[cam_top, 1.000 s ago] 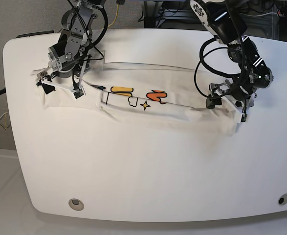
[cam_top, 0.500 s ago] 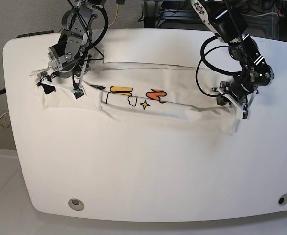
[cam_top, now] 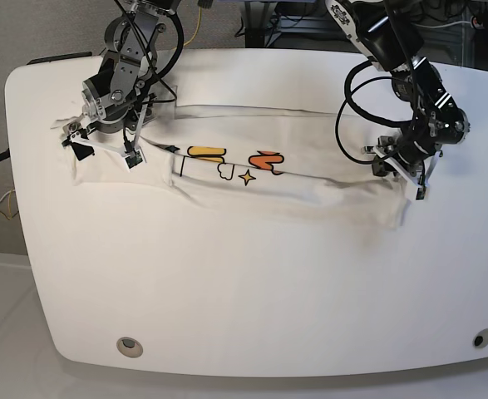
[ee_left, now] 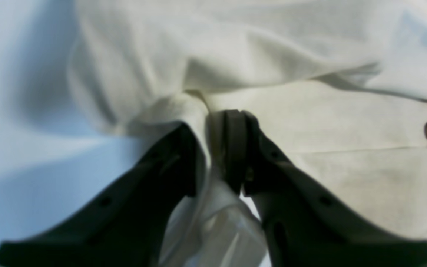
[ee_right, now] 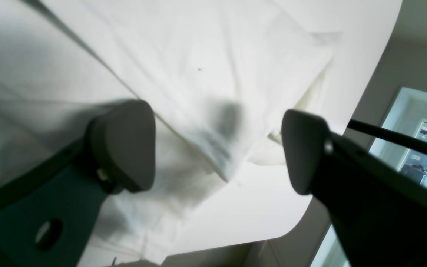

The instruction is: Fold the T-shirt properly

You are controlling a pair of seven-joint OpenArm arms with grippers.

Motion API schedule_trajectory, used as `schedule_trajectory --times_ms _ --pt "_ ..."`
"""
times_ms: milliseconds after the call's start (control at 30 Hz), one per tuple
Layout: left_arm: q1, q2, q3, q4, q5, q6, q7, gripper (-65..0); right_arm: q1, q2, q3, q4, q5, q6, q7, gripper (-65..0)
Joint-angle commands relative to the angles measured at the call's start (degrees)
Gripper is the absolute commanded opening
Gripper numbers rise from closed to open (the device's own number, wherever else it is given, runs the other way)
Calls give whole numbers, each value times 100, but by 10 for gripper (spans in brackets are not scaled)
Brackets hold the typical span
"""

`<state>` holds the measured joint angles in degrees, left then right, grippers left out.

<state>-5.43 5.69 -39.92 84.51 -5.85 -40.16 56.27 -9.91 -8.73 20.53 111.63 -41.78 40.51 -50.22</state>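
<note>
step: we grip one end for the next fold | T-shirt [cam_top: 252, 179] folded into a band across desk [cam_top: 244, 291] | left gripper [ee_left: 213, 148] pinches cloth | right gripper [ee_right: 217, 148] wide, empty | next: left pulls cloth along table, right stays still

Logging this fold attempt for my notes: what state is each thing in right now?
T-shirt: folded into a long band on the table, print partly showing, one end pinched.
Left tool: shut on a bunch of T-shirt cloth.
Right tool: open, over the other end of the shirt, gripping nothing.
</note>
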Motion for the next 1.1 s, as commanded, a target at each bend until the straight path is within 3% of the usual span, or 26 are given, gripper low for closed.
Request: schedule_trajectory --times_ms 0,700,1067 --pt "-24 -20 -12 248 141 16 109 -555 55 16 -10 94 -20 -51 24 -128" --pt "-376 323 14 907 141 16 549 -555 46 16 -10 94 -11 -51 24 -128" --pt "-692 331 208 1233 141 16 900 -555 37 16 -10 94 -11 -51 24 -128"
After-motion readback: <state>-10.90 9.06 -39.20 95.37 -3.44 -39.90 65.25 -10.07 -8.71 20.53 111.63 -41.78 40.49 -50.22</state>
